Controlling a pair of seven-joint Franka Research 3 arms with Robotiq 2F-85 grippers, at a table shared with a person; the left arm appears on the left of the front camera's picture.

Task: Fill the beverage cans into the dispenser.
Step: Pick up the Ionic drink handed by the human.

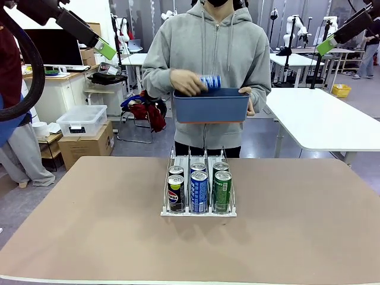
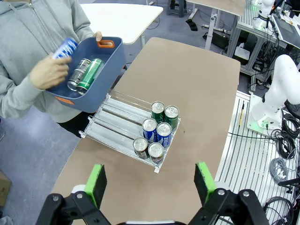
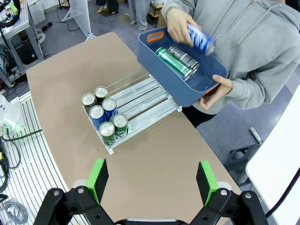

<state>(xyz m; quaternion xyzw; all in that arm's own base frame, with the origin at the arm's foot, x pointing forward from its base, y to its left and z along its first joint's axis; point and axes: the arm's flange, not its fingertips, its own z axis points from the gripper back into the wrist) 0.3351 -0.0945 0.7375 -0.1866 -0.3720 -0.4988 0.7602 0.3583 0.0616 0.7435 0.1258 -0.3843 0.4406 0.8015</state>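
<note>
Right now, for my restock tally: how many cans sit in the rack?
6: two black cans in one outer lane, two blue in the middle, two green in the other, all at the rack's front.

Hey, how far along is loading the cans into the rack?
Done so far: six cans stand in the dispenser, two per lane. In hand: the person's hand holds a blue can over the blue bin. Left: that can plus two more cans lying in the bin.
</note>
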